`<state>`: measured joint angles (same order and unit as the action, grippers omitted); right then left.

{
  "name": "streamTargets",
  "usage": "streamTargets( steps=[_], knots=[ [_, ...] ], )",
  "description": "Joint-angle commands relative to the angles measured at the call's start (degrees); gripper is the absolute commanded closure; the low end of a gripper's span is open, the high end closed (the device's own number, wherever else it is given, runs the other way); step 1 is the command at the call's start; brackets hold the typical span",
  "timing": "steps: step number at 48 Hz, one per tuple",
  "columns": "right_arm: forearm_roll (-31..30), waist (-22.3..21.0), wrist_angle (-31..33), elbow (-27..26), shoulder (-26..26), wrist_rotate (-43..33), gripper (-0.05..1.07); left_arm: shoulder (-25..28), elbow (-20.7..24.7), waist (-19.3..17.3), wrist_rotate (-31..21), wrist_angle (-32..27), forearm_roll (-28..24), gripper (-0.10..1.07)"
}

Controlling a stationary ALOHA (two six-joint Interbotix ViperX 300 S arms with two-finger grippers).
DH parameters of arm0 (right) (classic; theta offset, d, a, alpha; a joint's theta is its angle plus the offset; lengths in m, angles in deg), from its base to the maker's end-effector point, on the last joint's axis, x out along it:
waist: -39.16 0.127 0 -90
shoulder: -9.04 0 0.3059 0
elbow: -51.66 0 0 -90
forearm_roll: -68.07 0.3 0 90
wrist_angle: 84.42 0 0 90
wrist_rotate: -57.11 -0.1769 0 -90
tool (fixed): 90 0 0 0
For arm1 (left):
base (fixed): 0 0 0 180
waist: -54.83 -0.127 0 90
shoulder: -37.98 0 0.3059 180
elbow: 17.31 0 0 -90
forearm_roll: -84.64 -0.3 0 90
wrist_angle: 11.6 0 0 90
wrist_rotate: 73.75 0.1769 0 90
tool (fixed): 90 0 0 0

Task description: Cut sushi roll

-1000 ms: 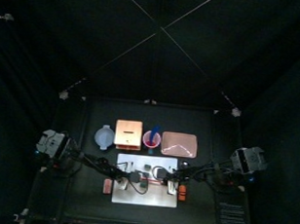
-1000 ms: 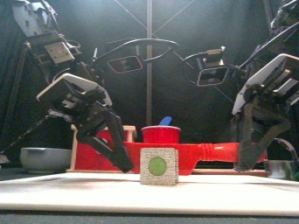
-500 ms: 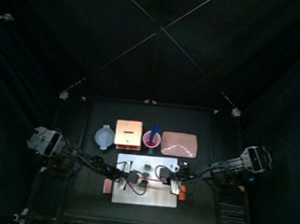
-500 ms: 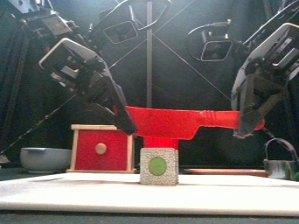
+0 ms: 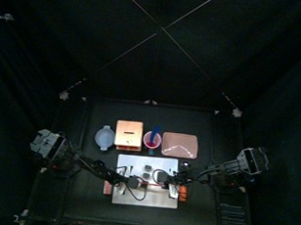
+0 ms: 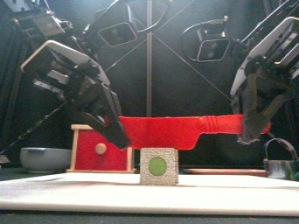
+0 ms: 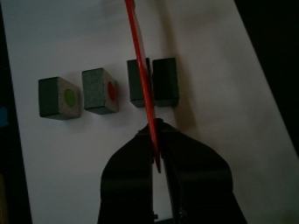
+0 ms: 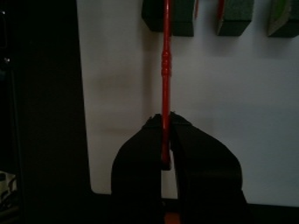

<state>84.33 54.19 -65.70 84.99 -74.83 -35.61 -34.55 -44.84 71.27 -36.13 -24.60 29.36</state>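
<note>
Hard dark green sushi roll [image 6: 158, 165] is judged not easily crushed; red plastic knife [image 6: 176, 129] is clamped at opposite ends by left gripper [image 6: 114, 129] and right gripper [image 6: 247, 128].

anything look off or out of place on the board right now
Nothing stands out. The sushi roll pieces stand upright in a row on the white board, and the red knife hangs level above them, held between the left gripper and right gripper.

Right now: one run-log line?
phase: cutting | red knife: held by left gripper and right gripper, above sushi roll | board: cut pieces
</note>
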Motion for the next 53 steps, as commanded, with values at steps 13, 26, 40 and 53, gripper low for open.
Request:
streamTargets(
  steps=[13,26,40,53],
  knots=[
    [0.7,2.02,1.32,-0.53,-0.79,0.18,0.72,-0.26,-0.44,-0.26,0.62,-0.97,0.18,0.55],
    [0.7,2.02,2.81,-0.97,-0.79,0.09,0.72,-0.7,-0.26,-0.26,0.62,-1.14,0.18,0.55],
    [0.62,1.93,2.81,-1.05,0.53,0.09,0.72,0.7,-0.53,-0.26,0.53,-1.14,0.18,0.55],
    [1.76,2.9,2.81,-1.23,3.69,0.09,0.72,3.87,-0.7,0.53,0.62,-0.97,2.11,0.55]
  ],
)
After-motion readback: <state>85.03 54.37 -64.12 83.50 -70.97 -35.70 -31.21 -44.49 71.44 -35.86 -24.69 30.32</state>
